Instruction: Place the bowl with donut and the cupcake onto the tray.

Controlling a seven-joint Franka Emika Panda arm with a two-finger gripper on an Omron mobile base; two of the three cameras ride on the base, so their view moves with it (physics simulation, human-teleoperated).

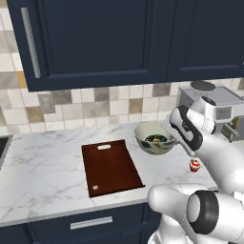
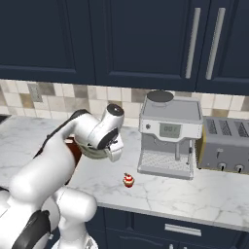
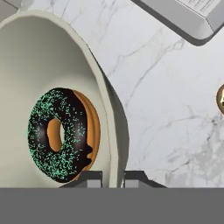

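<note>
bowl [image 1: 153, 138] with the donut [image 1: 156, 138] inside, gripped at its right rim by the hand [image 3: 113, 178], fingers closed either side of the wall, raised above the marble desk [image 1: 43, 162]; tray [image 1: 110, 167] to its left; cupcake [image 1: 194, 165] on the desk nearby

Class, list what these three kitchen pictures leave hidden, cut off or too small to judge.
- Bowl, right base view: mostly behind the arm.
- Tray, right base view: just a sliver past the arm.
- Hand, hand view: fingertips straddle the bowl rim; contact unclear.
- Cupcake, left base view: too small for detail.
</note>
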